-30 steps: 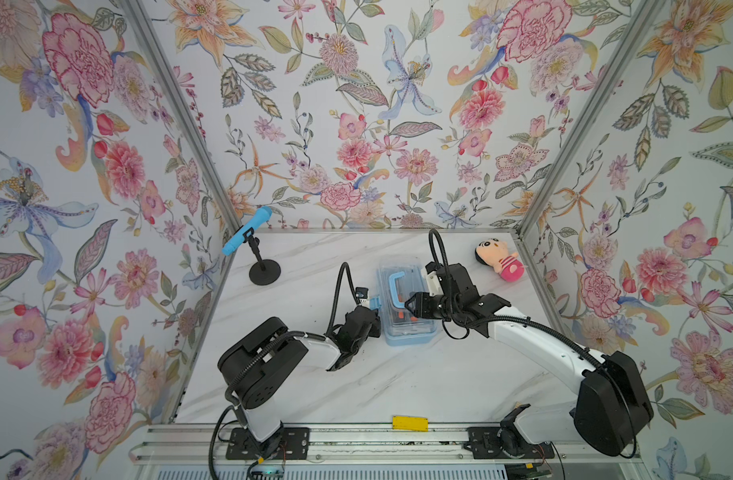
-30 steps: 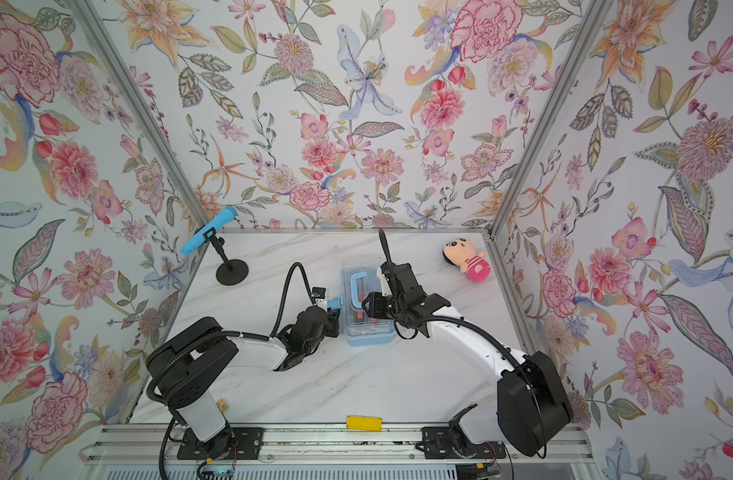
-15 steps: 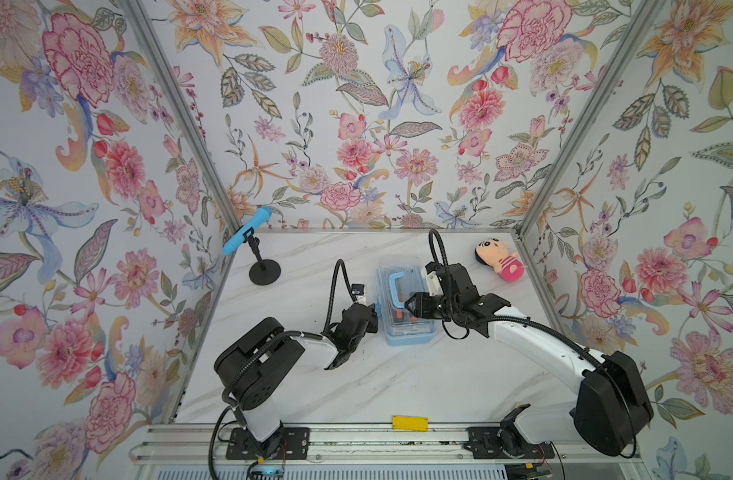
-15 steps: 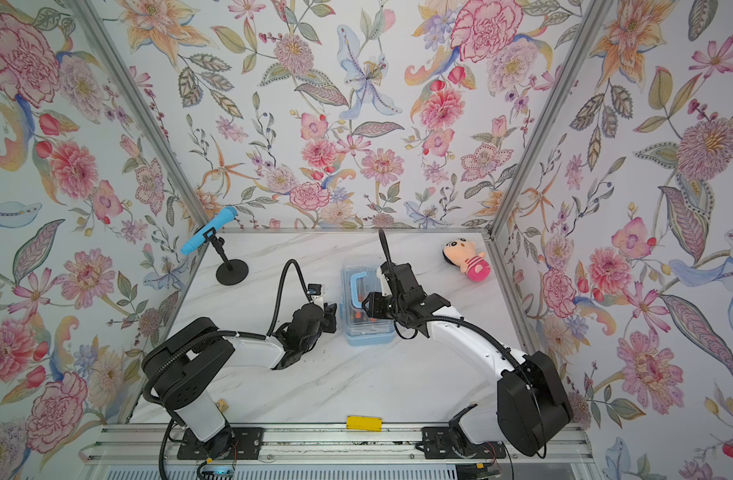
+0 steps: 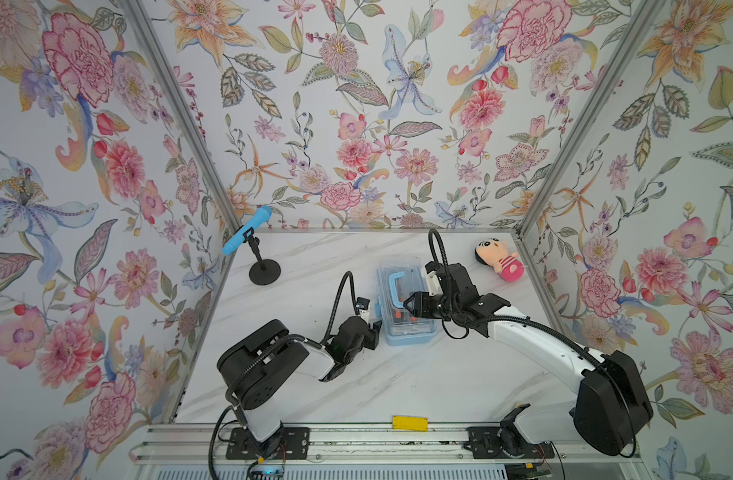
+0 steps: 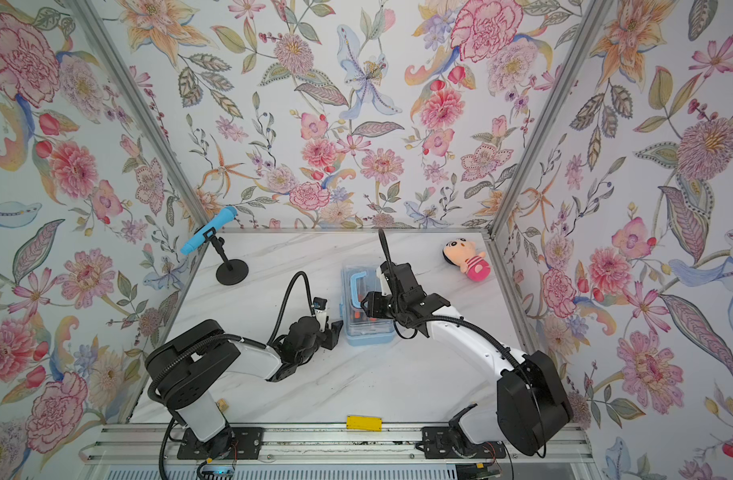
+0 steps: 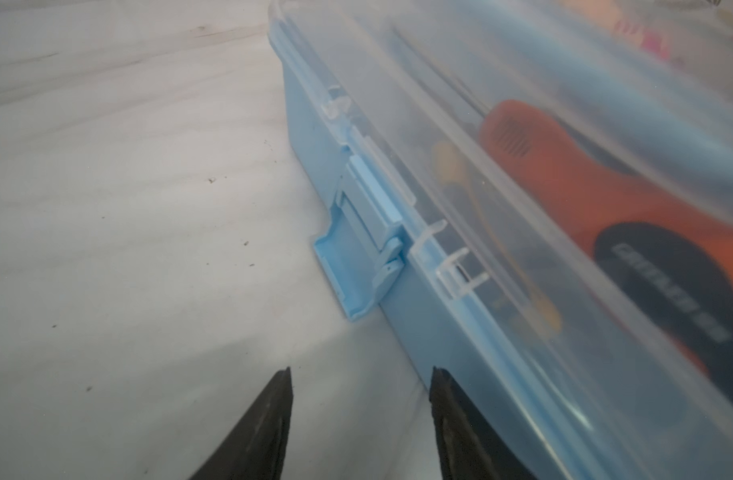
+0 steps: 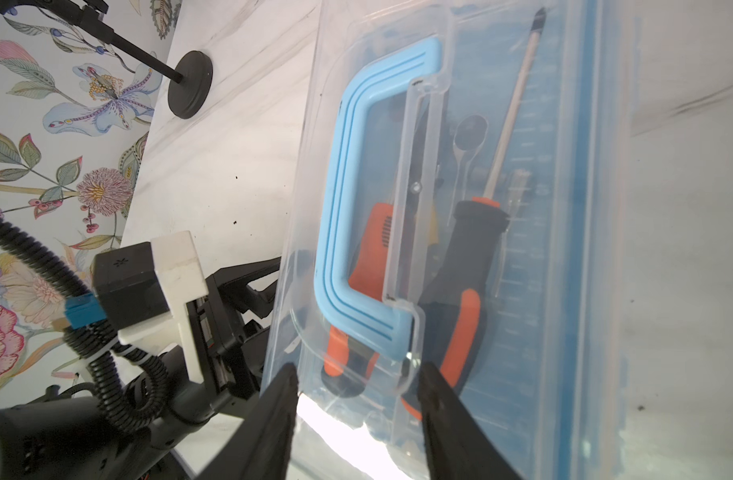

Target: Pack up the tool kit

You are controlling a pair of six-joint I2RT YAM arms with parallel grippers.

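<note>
The box [image 5: 404,307] is seen in the middle of the table [image 5: 398,382], lid shut, with the screwdrivers [image 8: 468,257] packed inside. Its side latch [image 7: 356,249] appears unfastened. The left gripper [image 7: 360,374] and right gripper [image 8: 356,368] are held with fingers apart, gripping nothing.

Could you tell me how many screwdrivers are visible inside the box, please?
2. One screwdriver lies under the blue handle, the other screwdriver beside it, both beneath the clear lid. Further ones may be hidden.
</note>
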